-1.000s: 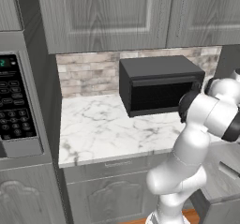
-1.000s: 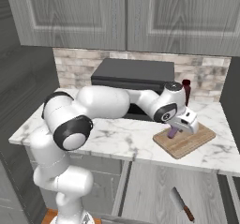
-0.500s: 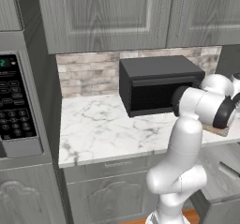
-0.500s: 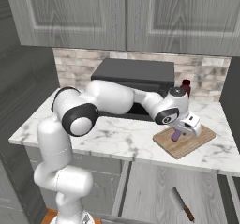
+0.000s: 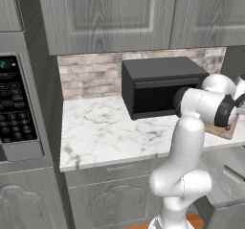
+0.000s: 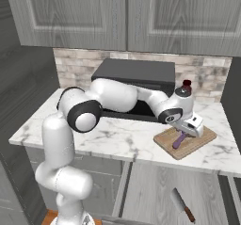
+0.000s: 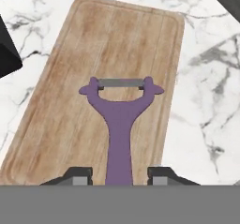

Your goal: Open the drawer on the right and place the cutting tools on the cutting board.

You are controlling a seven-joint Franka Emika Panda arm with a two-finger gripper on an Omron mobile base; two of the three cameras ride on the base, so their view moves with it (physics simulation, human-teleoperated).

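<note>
Our hand (image 7: 119, 174) stands parted, its tips clear of the purple peeler (image 7: 120, 120) lying between them on the cutting board (image 7: 70, 101). Lifting off crooked could drag it onto the tabletop (image 7: 206, 101). The knife (image 6: 181, 204) waits in the drawer (image 6: 155, 191) below.

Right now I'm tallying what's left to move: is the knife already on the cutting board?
No: the knife lies in the open drawer, and on the cutting board lies just the purple tool.
</note>
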